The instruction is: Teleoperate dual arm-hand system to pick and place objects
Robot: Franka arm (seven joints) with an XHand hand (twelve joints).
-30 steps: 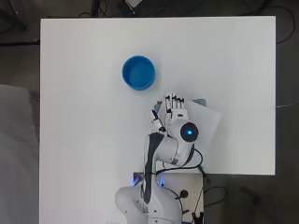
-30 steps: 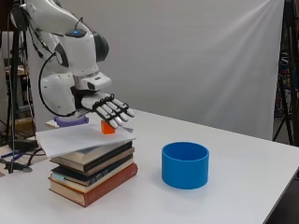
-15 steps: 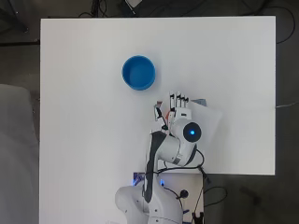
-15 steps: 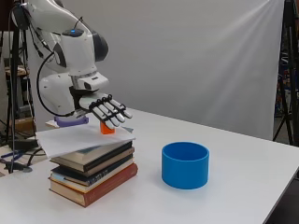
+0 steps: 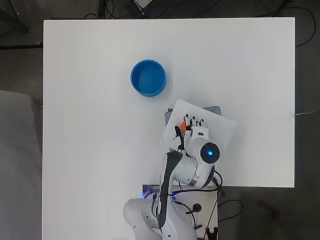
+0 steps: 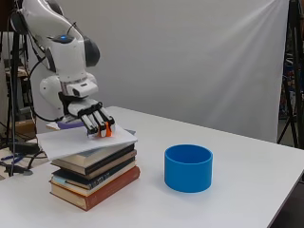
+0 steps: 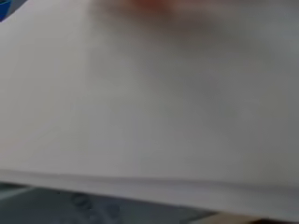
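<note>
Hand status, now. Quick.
Hand: down on the white sheet topping the book stack, fingers around a small orange object; whether it is gripped cannot be told.

One camera looks straight down on the worktop (image 5: 90, 100); another looks across it from the side. Both show the blue cup (image 5: 148, 78). The wrist camera sits very close over white sheet (image 7: 149, 107).

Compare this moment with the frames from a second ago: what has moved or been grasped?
The hand has come down onto the white sheet topping the book stack, its fingers now at the small orange object; whether they grip it is unclear. The blue cup, sheet and books stayed put.
</note>
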